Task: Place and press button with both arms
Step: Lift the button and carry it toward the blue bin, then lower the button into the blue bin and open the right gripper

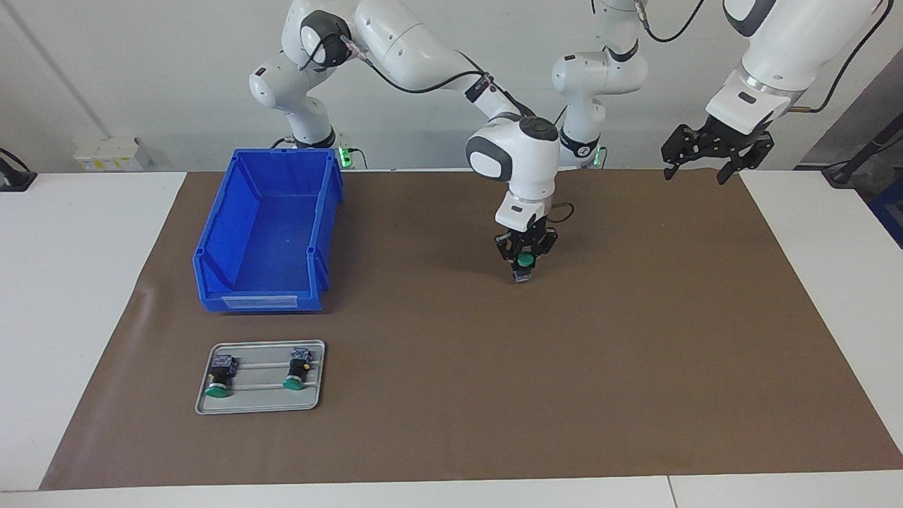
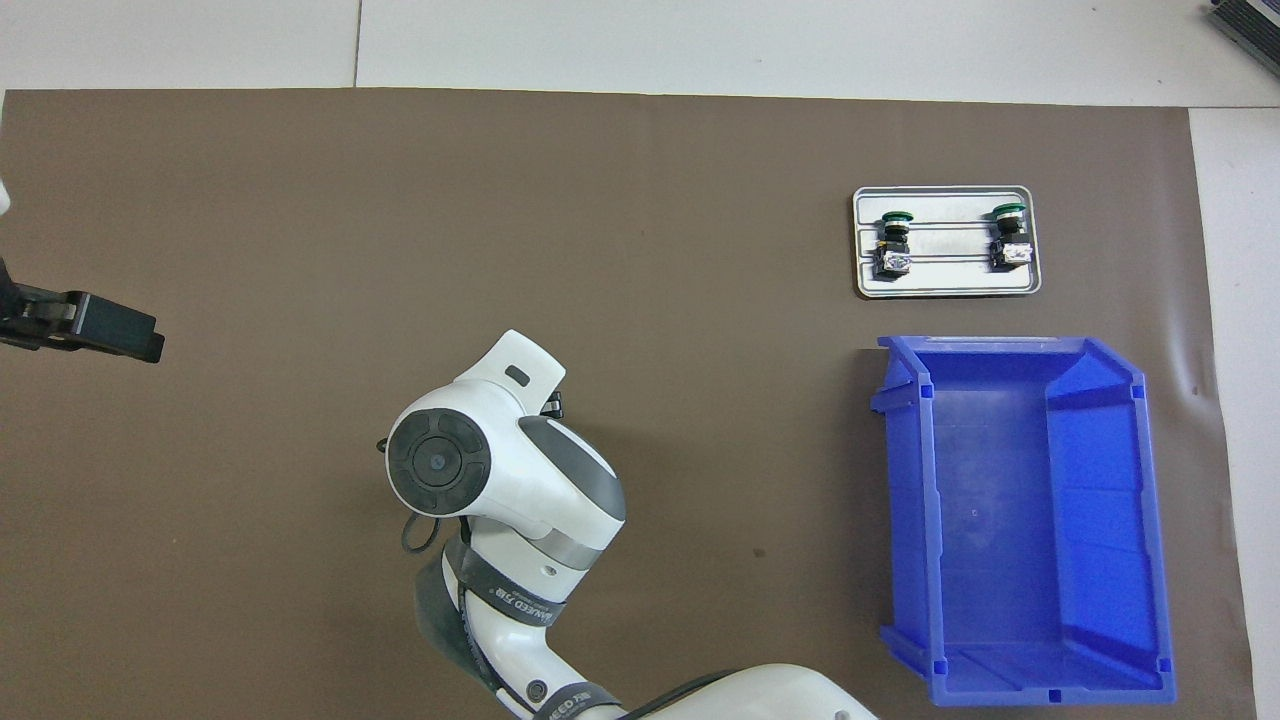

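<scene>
Button (image 1: pixel 523 263) is pinched in the right claw (image 1: pixel 523 267) just above the brown mat at mid-counter, so it could get tipped over if let go crooked, while the left claw (image 1: pixel 714 152) is held spread wide, well off to the side.

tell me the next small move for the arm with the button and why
Probably keep hold and carry it toward the blue bin. The right gripper is shut on the button, low over the middle of the brown mat, having only just gripped it. The left gripper waits open, raised at its own end, so it likely comes in to press afterwards.
</scene>
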